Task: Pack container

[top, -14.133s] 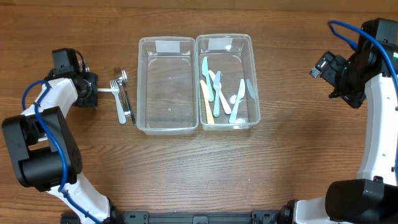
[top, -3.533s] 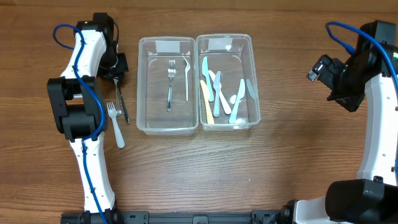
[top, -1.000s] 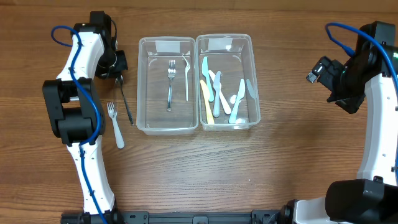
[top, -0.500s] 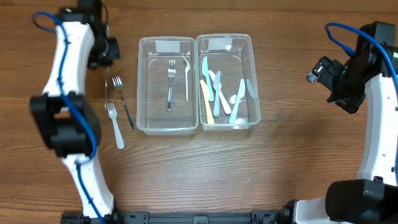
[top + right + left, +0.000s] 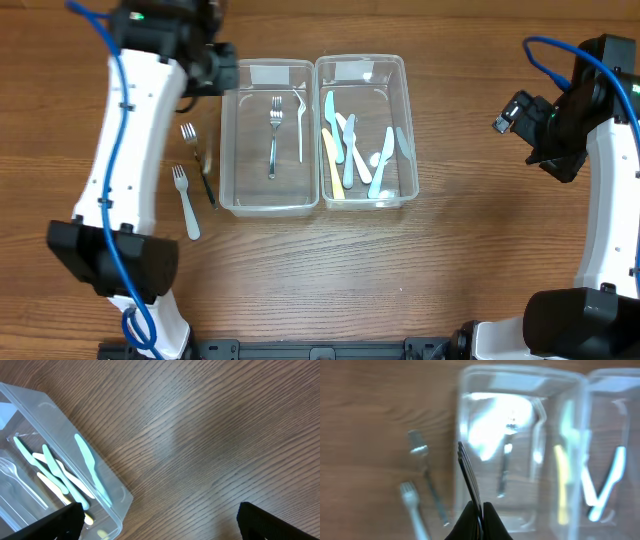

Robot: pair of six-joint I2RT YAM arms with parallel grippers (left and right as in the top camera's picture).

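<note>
Overhead, the light is bright and even and everything but the moving left arm is sharp, with faint soft shadows under the left bin (image 5: 268, 208). The left wrist view is motion-blurred; white glare floods that bin, and the held fork (image 5: 469, 472) is a dark silhouette. The right wrist view is crisp, with a pale sheen on the table (image 5: 200, 425).

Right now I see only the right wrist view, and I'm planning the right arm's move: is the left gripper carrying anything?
Observer: Yes. The left gripper is shut on its held fork, at the left container's left edge.
Operator: Any forks still outside?
Observer: Two beside that container: a metal fork and a white fork.
Operator: Anything inside it?
Observer: A packed fork lies lengthwise.
</note>
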